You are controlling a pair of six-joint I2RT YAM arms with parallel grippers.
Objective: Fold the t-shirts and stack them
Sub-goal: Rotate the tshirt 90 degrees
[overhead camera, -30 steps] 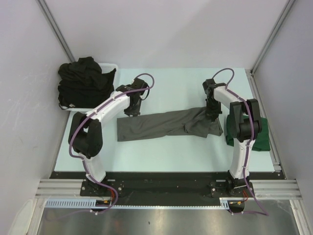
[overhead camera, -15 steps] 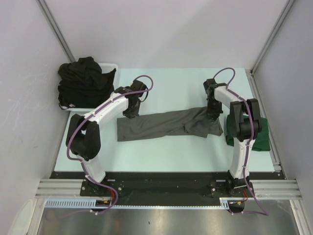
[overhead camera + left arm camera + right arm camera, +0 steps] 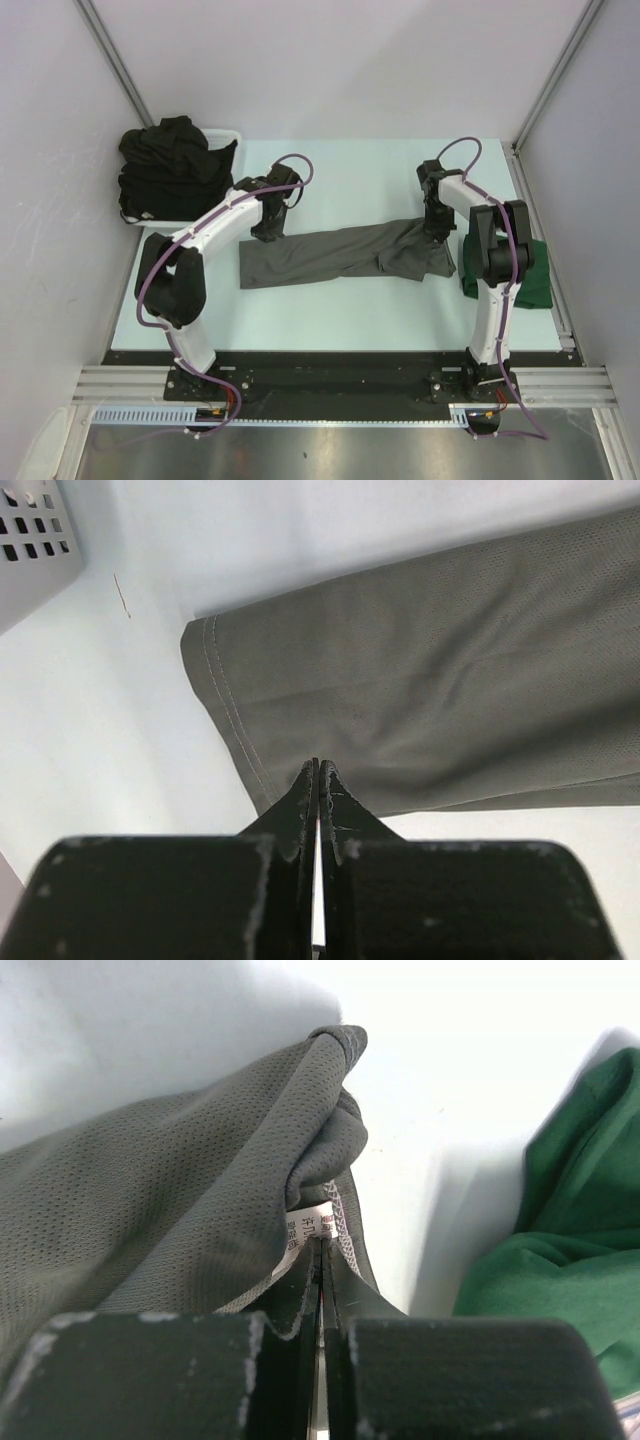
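A charcoal grey t-shirt (image 3: pixel 330 255) lies as a long strip across the middle of the table. My left gripper (image 3: pixel 265 232) is at its far left corner; in the left wrist view the gripper (image 3: pixel 318 765) is shut, its tips above the hemmed edge of the grey fabric (image 3: pixel 450 680). My right gripper (image 3: pixel 436 235) is at the shirt's right end, and in the right wrist view it (image 3: pixel 322 1242) is shut on the bunched fabric (image 3: pixel 150 1210) right at the white neck label (image 3: pixel 308 1228). A dark green t-shirt (image 3: pixel 535 275) lies at the right edge.
Several black t-shirts (image 3: pixel 170 170) are heaped in a white plastic basket (image 3: pixel 225 133) at the far left corner; its perforated wall (image 3: pixel 30 540) shows in the left wrist view. The green shirt (image 3: pixel 570 1240) lies close to the right of my right gripper. Walls enclose the table.
My left gripper has closed from partly open to shut at the shirt's left corner. The right arm and the shirt have not visibly moved.
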